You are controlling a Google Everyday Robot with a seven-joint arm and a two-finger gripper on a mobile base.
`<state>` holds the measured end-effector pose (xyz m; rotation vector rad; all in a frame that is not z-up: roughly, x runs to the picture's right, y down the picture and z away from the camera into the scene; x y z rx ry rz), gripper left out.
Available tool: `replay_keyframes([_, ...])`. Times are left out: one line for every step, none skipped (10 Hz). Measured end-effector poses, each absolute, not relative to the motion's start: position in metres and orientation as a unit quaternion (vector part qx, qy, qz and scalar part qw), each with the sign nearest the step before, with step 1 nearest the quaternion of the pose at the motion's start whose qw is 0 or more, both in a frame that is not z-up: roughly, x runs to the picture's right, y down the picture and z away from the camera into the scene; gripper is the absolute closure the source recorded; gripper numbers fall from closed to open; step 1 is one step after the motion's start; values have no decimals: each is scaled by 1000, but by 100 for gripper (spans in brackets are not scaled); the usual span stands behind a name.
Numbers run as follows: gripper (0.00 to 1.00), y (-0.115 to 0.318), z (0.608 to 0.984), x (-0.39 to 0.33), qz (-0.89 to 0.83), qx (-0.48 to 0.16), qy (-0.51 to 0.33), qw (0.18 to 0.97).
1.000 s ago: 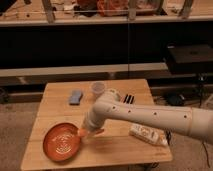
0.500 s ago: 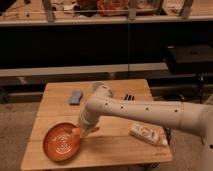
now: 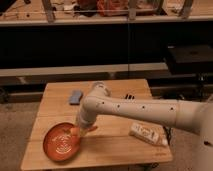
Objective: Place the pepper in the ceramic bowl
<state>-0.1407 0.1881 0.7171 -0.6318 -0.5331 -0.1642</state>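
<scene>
The ceramic bowl (image 3: 60, 142), a wide shallow orange-red dish with pale swirl marks, sits at the front left of the wooden table (image 3: 107, 150). My gripper (image 3: 79, 131) hangs from the white arm, pointing down over the bowl's right rim. It is shut on the pepper (image 3: 75, 132), which shows as a small orange piece at the fingertips just above the rim. The fingers hide most of the pepper.
A grey-blue flat object (image 3: 75, 96) lies at the back left of the table. A white tube-like bottle (image 3: 146, 134) lies at the front right. A small white cup (image 3: 99, 85) stands behind the arm, next to a dark object (image 3: 129, 96). Dark shelving stands behind the table.
The gripper has moved slightly left with the pepper, still at the bowl's right rim. The bowl and the other things have not moved.
</scene>
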Motion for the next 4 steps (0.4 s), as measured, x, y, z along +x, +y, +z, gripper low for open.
replay_keyframes([100,188,717,-143,-81,-308,-259,912])
replay_keyframes([100,188,717,-145,-83,-308,-259,912])
replay_keyframes([100,187,718,-146,-84,-308,-259,912])
replay_keyframes([100,187,718,-148,-85,-309,-259,911])
